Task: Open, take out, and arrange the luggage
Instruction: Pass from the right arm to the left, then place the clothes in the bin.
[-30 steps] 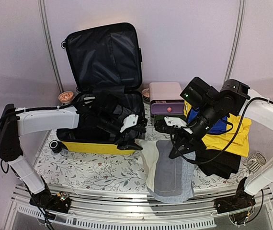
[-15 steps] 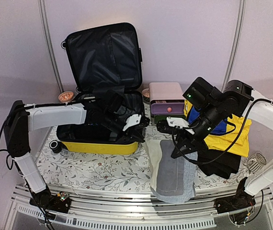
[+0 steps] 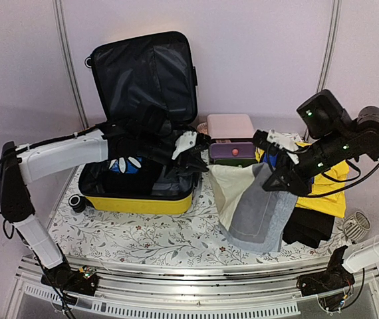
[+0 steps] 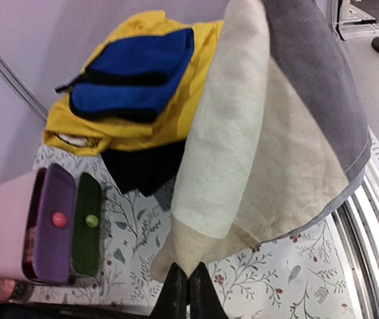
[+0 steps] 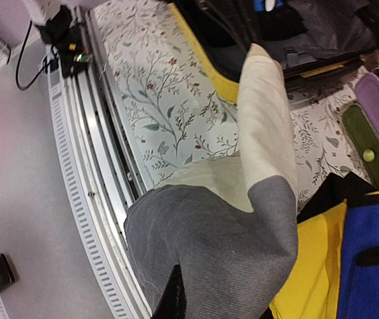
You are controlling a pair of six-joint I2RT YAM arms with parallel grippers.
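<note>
- Grey twill and a cream, linen-like weave sit side by side on the same face of the cloth (image 3: 256, 206). It hangs in a soft sag between both arms above the floral table cover (image 3: 143, 239).
- The left gripper (image 3: 193, 151) is clenched on a cream corner. In its wrist view we see the dark fingertips (image 4: 175, 296) pinched together on the hem.
- The right gripper (image 3: 274, 185) is clamped on the grey edge, and its wrist view shows the cloth draping away from that pinch. We cannot tell whether it holds one layer or two.
- The luggage (image 3: 136, 203) lies open at the back left. Its black-lined lid stands upright against the wall and its glossy yellow shell rests on the table, with dark items left inside.
- We judge the step in hand to be spreading this piece so it can be laid out.
- To do it well, we would keep both pinches level and draw them apart until the sag is gone. We would then lower the free hem first onto bare table.
- The path should stay clear of the pink drawer box (image 3: 231, 133), which is rigid and just behind the cloth.
- The clothes pile (image 3: 326, 189) on the right is yellow, blue and black, soft and uneven. A flat fold laid there could slump.
</note>
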